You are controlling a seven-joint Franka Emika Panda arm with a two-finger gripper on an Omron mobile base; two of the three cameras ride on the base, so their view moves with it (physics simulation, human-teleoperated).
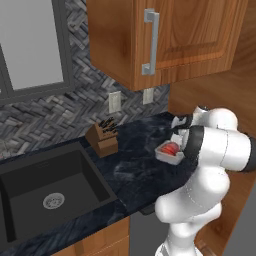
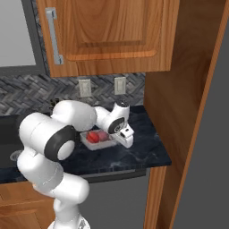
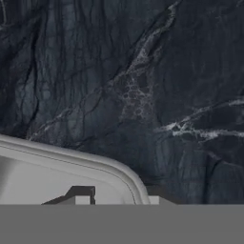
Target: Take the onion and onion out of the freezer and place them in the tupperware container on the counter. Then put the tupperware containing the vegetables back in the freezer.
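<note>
The claw point(image 3: 116, 199) is at the pale grey plastic tray's point(image 3: 125, 172) rim. Two red-purple round onions point(image 2: 96, 136) lie inside, on the dark marbled table point(image 1: 135, 170).

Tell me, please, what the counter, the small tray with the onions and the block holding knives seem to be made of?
The counter looks like polished stone: dark blue-black with pale marble veins and a faint sheen. The tupperware container seems to be smooth matte plastic, pale grey-white with a thin rounded rim. The knife block appears to be wood, warm brown, though no grain is clear.
</note>
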